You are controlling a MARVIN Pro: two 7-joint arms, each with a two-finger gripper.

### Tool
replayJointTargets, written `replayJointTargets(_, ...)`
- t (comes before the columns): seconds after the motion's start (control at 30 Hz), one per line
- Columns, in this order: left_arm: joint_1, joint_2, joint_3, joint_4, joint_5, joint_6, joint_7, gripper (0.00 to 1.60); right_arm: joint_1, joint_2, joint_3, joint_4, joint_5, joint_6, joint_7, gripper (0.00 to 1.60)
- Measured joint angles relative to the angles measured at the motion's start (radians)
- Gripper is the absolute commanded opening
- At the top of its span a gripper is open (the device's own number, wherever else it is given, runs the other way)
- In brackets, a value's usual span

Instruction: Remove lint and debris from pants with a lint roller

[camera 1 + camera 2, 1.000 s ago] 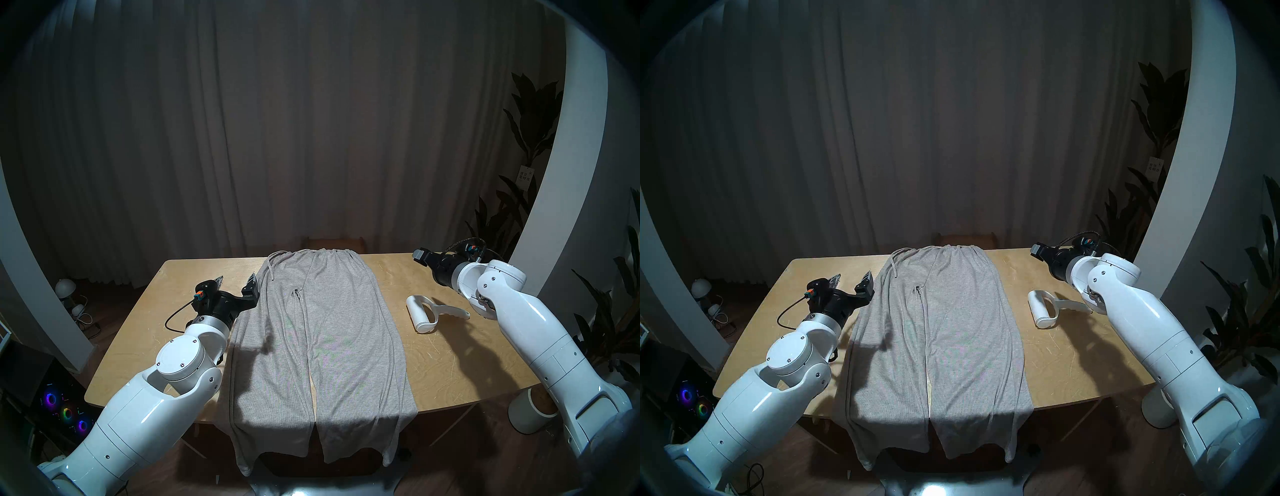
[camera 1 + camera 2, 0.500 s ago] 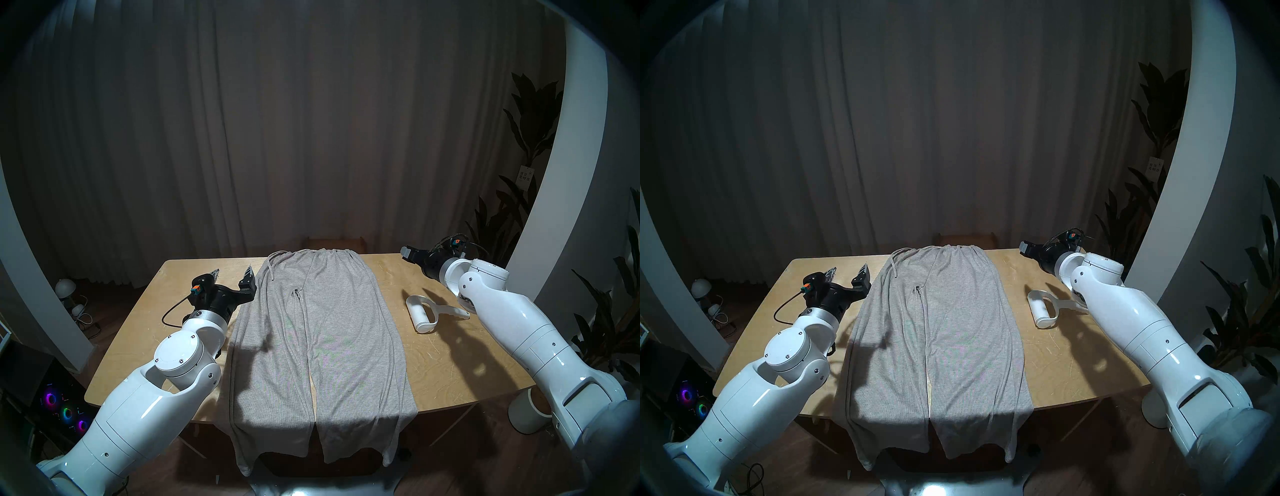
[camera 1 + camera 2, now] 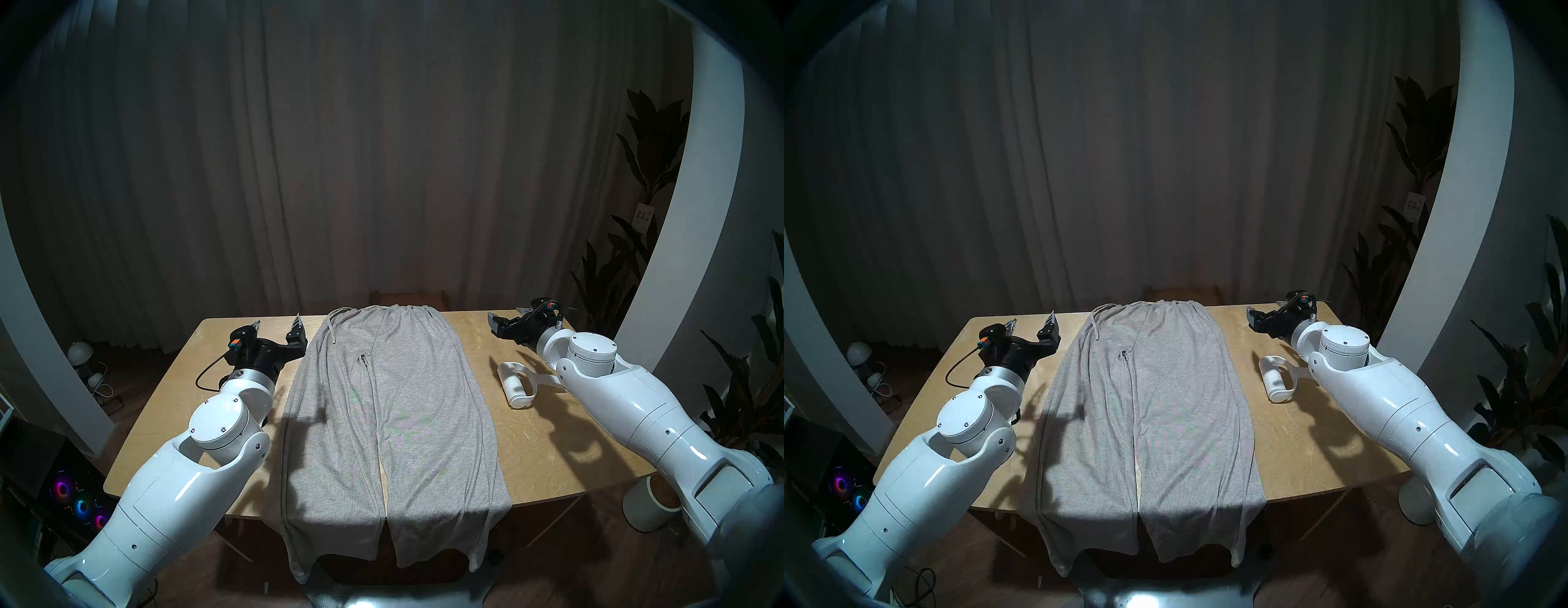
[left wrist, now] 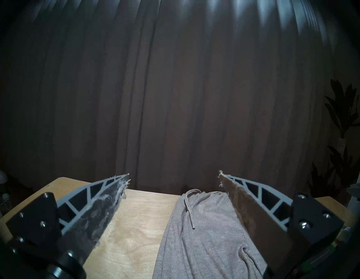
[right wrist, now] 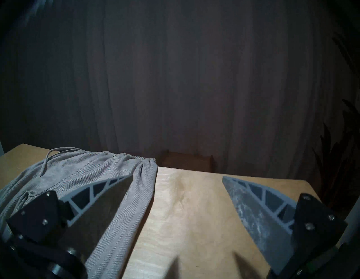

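Pants [image 3: 390,407]: light grey, fine ribbed knit. Lint roller [image 3: 518,384]: all white. Table [image 3: 547,450]: pale tan wood grain. Curtain [image 3: 360,170]: dark grey-brown, pleated.

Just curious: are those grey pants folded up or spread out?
Spread out. The pants lie flat along the table, waistband at the far edge, both leg ends hanging over the near edge.

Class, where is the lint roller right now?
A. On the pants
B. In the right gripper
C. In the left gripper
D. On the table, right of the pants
D: the lint roller lies on the bare table, apart from the pants, with both grippers empty.
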Motion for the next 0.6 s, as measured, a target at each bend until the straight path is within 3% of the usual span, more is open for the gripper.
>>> replayJointTargets(0.33,-0.033,-0.019,0.004,0.04,0.002,0.002,-0.008,1.6,-0.069,-0.032,0.1,-0.014,-0.039,-0.156,0.035,1.6)
replayJointTargets(0.6,-0.038,-0.028,-0.013,0.053,-0.068,-0.021,-0.074,1.6,-0.108,-0.067,0.12,0.051,-0.037,-0.249,0.048,1.6)
